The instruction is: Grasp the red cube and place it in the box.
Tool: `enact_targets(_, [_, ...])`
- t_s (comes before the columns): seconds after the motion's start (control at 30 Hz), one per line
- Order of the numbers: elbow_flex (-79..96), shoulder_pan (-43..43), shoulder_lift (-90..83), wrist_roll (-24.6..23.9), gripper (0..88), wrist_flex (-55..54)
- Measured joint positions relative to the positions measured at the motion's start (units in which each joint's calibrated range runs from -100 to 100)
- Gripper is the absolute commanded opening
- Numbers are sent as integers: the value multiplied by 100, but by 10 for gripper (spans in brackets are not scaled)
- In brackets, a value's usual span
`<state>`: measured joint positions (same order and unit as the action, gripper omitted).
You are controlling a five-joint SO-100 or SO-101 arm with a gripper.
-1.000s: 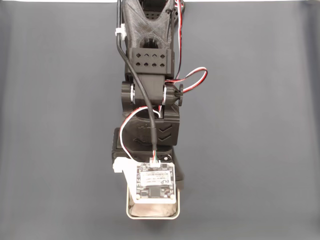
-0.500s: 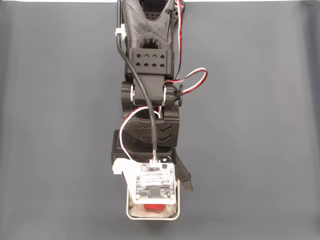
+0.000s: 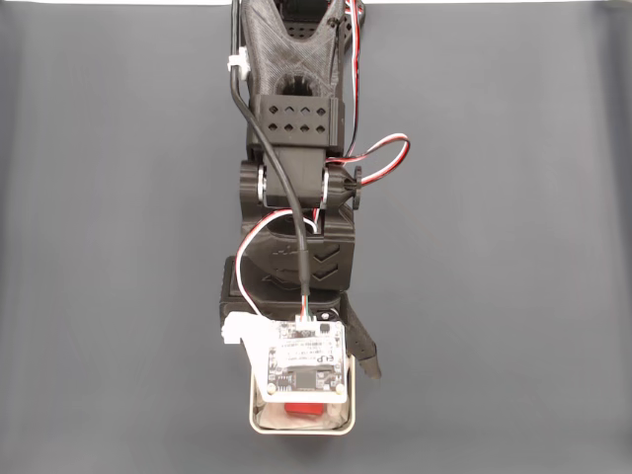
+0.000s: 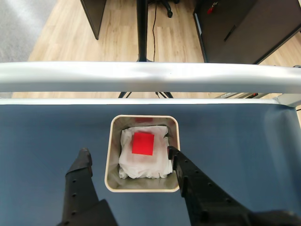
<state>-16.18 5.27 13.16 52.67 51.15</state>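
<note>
Red cube (image 4: 142,143) lies in the box (image 4: 112,162) (white-lined); claw (image 4: 128,155) spread apart above.

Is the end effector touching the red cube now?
Apart. The wrist view shows the open end effector with the red cube lying free on the box lining.

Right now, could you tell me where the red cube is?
In the wrist view the cube lies on the white lining inside the box, between and just beyond the open pincer tips.
</note>
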Motion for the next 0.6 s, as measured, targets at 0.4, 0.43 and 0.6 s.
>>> enact_targets(0.4, [0,0,0,0,95,0])
enact_targets(0.43, [0,0,0,-5,23,0])
enact_targets(0.6, [145,0,-426,-78,0,0])
